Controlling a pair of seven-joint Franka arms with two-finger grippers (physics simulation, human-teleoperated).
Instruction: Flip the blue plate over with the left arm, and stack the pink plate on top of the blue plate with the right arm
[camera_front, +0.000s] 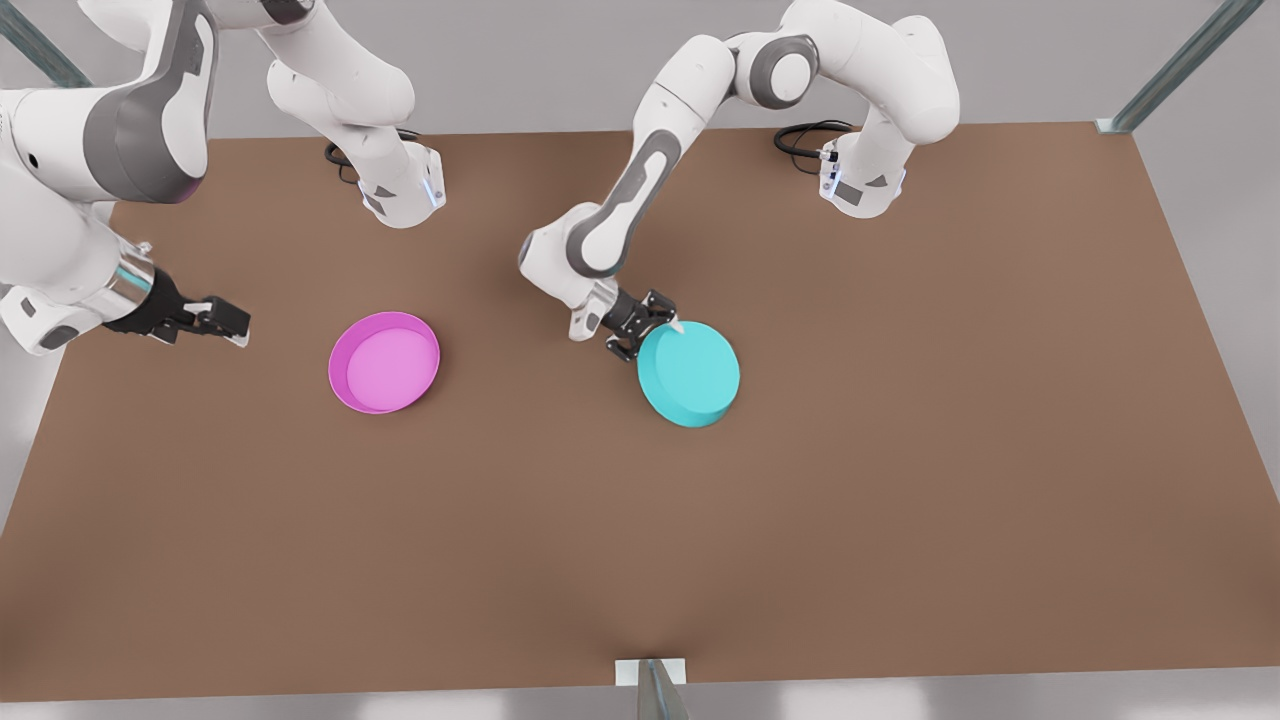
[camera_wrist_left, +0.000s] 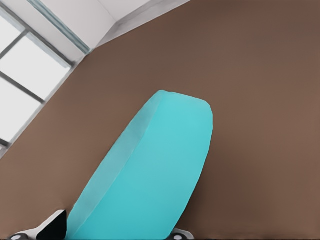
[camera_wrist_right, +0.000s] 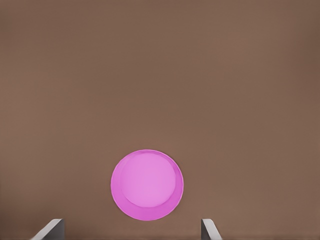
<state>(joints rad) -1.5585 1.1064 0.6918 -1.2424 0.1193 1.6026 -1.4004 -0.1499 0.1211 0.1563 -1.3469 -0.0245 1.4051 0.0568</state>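
The blue plate (camera_front: 689, 374) sits right of the table's middle in the front view, its flat underside facing up and its rim wall showing along the near edge. My left gripper (camera_front: 650, 325) is at the plate's far-left edge, shut on it. In the left wrist view the blue plate (camera_wrist_left: 150, 175) runs between the two fingertips (camera_wrist_left: 52, 227). The pink plate (camera_front: 384, 362) lies hollow side up on the table, left of the middle. My right gripper (camera_front: 225, 322) hovers open to its left, apart from it. Ahead of the right fingers (camera_wrist_right: 52, 229) lies the pink plate (camera_wrist_right: 147, 184).
The brown table (camera_front: 900, 500) spreads wide in front of and to the right of both plates. The two arm bases (camera_front: 400, 190) (camera_front: 860, 180) stand along the far edge. A small metal bracket (camera_front: 650, 675) sits at the middle of the near edge.
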